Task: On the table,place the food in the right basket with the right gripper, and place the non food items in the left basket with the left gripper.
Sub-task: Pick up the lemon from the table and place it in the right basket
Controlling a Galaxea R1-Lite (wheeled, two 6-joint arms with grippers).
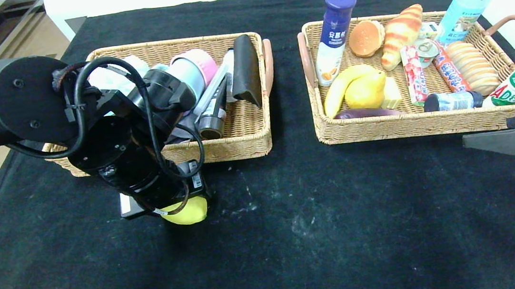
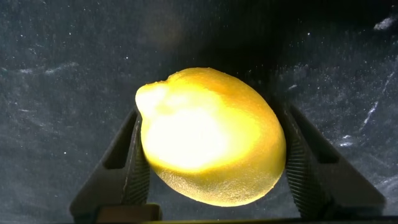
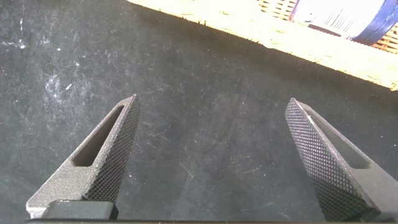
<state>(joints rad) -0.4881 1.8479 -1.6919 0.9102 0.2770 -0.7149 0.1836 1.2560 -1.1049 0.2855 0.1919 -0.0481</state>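
A yellow lemon (image 1: 189, 212) (image 2: 211, 137) lies on the black-clothed table (image 1: 319, 233), just in front of the left basket (image 1: 238, 147). My left gripper (image 1: 182, 209) (image 2: 212, 115) reaches down over it, one ribbed finger pressed against each side, shut on it. My right gripper (image 1: 501, 143) (image 3: 212, 102) hovers low over bare cloth in front of the right basket (image 1: 404, 127) (image 3: 249, 28), open with nothing between its fingers. The right basket holds a white bottle with a blue cap (image 1: 334, 36), a burger bun (image 1: 366, 37) and a snack pack (image 1: 415, 81). A black tube (image 1: 213, 112) lies in the left basket.
The right basket also holds a banana (image 1: 341, 87), a croissant (image 1: 401, 33) and other packs. A pink-lidded cup (image 1: 194, 69) and a black case (image 1: 245, 69) lie in the left basket. A water bottle (image 1: 465, 5) stands at the back right. Bare cloth stretches across the front.
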